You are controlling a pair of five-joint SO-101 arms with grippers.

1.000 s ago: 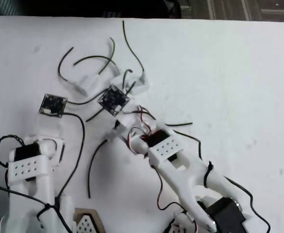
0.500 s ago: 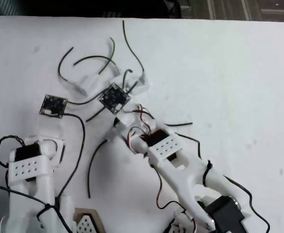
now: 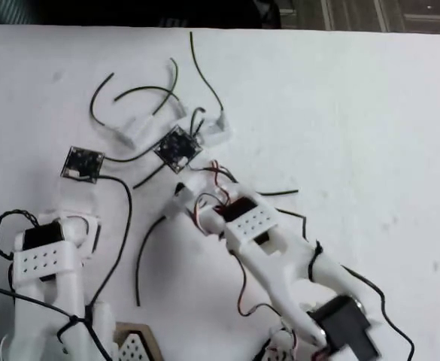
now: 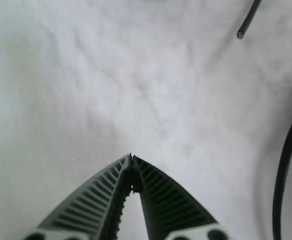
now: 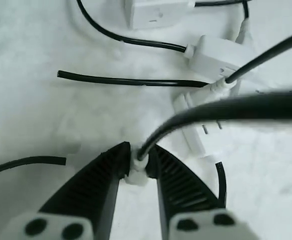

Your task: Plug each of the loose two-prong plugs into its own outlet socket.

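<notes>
**Right gripper clamped on a plug near the middle of the table**

A small white plug (image 5: pixel 136 175) sits pinched between the two dark ribbed fingers of the right gripper (image 5: pixel 138 160), which are drawn in narrow around it. Its black cord (image 5: pixel 225 112) rises out of the grip and runs off across the right wrist view. Whether the plug touches the table (image 3: pixel 355 113) cannot be told. From above, the right gripper (image 3: pixel 180 197) is near the middle of the table, a little toward the left edge.

Just beyond the held plug a white socket block lies flat with its two slots showing, partly under the held cord. Farther on there is another white plug body (image 5: pixel 210 55) with cords leaving it. Past that stands a white socket block (image 5: pixel 155 12), and a loose black cord (image 5: pixel 126 80) lies straight beside them.

In the high view the arms' two dark square wrist camera boards are held above the far left part of the table, one (image 3: pixel 178 149) just beyond the right gripper and the other (image 3: pixel 83 162) nearer the left edge. Black cords loop around both.

The left gripper (image 4: pixel 132 172) has its fingertips pressed together with nothing between them, over bare table. A black cord (image 4: pixel 284 170) runs nearby. The left arm (image 3: pixel 47 259) sits by the near left corner
</notes>
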